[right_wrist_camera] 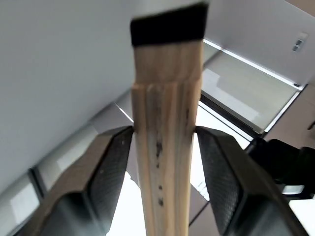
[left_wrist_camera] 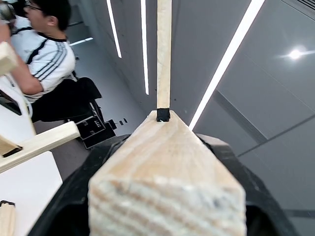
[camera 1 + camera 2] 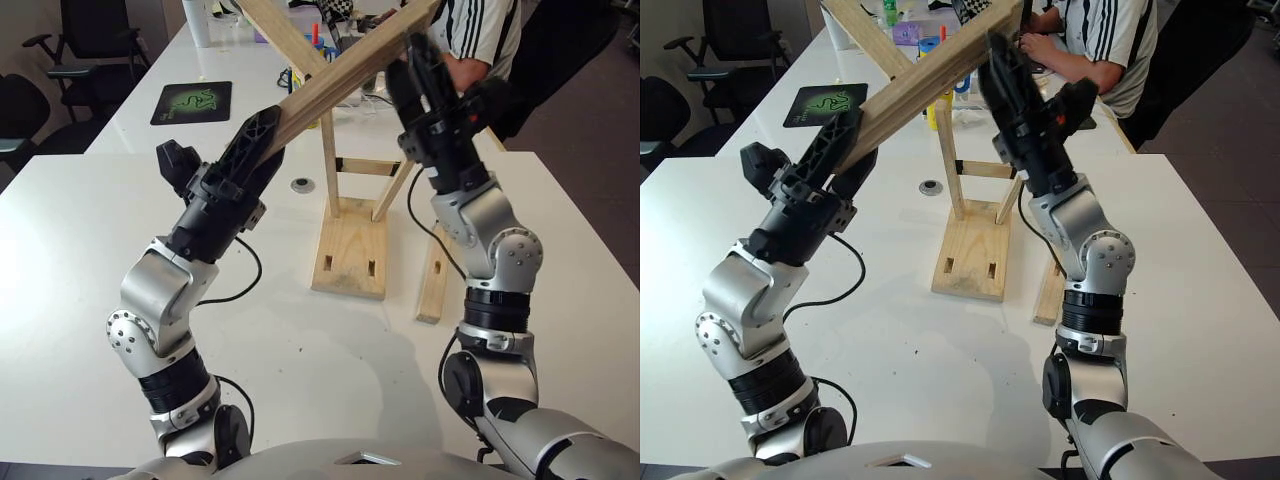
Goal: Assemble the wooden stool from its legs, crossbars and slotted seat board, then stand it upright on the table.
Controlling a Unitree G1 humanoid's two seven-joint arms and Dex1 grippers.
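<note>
My left gripper point(image 3: 265, 130), left of centre in the head view, is clamped around the lower end of a long wooden leg point(image 3: 345, 80); the left wrist view shows the cut end of the leg seated between the dark fingers. The leg slants up to the upper right, where my right gripper point(image 3: 418, 58) is close to it but not holding it. In the right wrist view the ribbed pads point(image 1: 112, 167) are on both sides of the wood, but that grip is not closed. A second wooden bar point(image 3: 285, 35) crosses the leg at the top of the frame, but I cannot tell how the two are joined. Beyond the arms, at centre frame, the slotted seat board point(image 3: 350, 255) lies flat on the white table point(image 3: 100, 260). Two upright legs point(image 3: 331, 165) linked by a crossbar point(image 3: 366, 166) stand at its far end. A loose wooden piece point(image 3: 434, 280) lies just right of the board. Farther back, upper left, is a dark mouse pad point(image 3: 192, 102).
</note>
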